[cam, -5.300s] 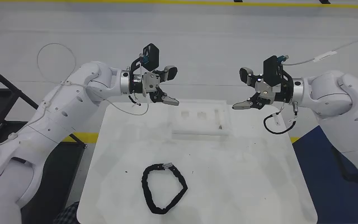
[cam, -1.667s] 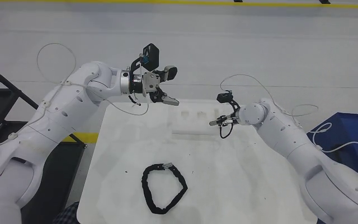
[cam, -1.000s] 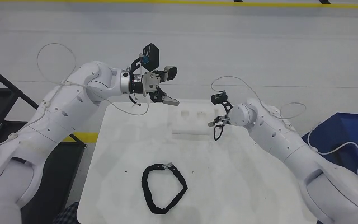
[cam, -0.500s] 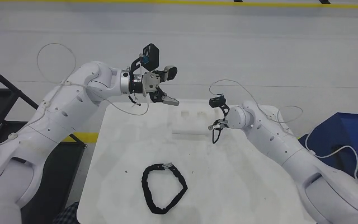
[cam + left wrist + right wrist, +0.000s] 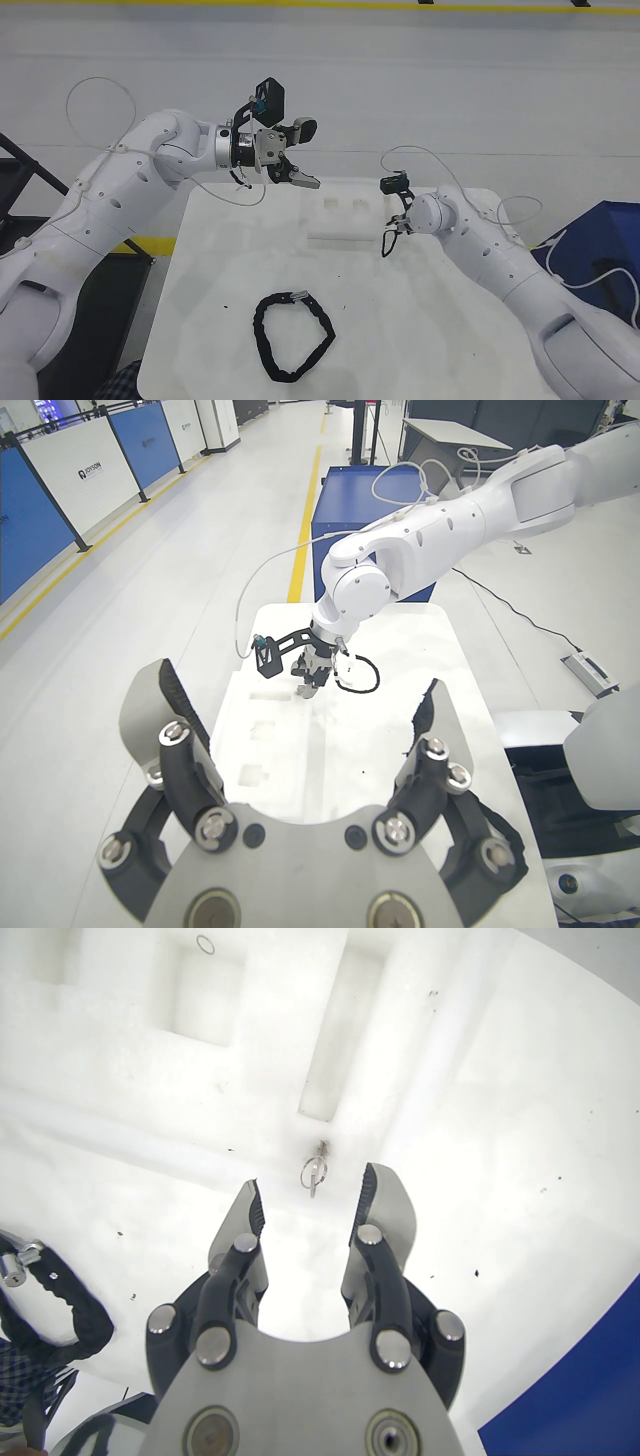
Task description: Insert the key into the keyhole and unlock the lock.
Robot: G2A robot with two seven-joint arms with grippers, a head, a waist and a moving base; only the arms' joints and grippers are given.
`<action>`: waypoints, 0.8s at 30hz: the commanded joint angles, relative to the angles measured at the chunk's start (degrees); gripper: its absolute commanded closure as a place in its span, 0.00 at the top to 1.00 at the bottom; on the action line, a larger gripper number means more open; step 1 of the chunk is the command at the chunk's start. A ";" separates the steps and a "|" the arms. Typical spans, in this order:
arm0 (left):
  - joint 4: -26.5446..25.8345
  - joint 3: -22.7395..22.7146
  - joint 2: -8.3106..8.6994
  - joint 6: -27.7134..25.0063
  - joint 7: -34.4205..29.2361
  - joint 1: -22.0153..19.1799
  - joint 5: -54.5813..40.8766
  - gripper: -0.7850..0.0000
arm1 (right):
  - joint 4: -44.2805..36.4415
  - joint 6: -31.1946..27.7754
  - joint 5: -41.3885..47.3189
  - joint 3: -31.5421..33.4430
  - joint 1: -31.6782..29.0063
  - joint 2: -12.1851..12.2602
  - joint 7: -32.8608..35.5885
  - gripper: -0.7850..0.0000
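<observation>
My right gripper [image 5: 311,1180], jaws half open, faces the small silver ringed metal key [image 5: 314,1172] — just ahead, long axis in line with the gap.

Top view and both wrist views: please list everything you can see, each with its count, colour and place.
table: 1, white, in front of the robot
foam tray: 1, white, at the table's far edge, with cut-out recesses
key: 1, silver, with a ring, stuck in the foam tray just past the end of the long recess
ring: 1, silver, on the foam tray at the edge of a square recess
lock: 1, black chain loop with a silver cylinder, lying on the table's near part
cabinet: 1, blue, on the floor beside the table
left gripper: 1, silver and black, fingers open, above the table's far left corner
right gripper: 1, silver and black, fingers open, over the key
</observation>
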 commanded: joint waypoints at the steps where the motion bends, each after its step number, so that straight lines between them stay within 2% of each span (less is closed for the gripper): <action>1: 0.00 0.00 0.00 0.00 0.00 0.00 0.00 1.00 | 0.27 -0.20 0.02 0.28 -0.13 -0.16 -0.39 0.43; 10: 0.00 0.00 0.00 0.00 0.00 0.00 0.00 1.00 | 2.62 -1.33 0.23 1.03 -0.51 -1.33 -1.57 0.33; 14: 0.00 0.00 0.00 0.00 0.00 0.00 0.00 1.00 | 3.92 -1.27 0.37 1.34 -0.55 -1.96 -2.50 0.34; 24: 0.00 0.00 0.00 0.00 0.00 0.00 0.00 1.00 | 7.04 -0.68 -0.04 2.04 -0.31 -3.31 -3.40 0.17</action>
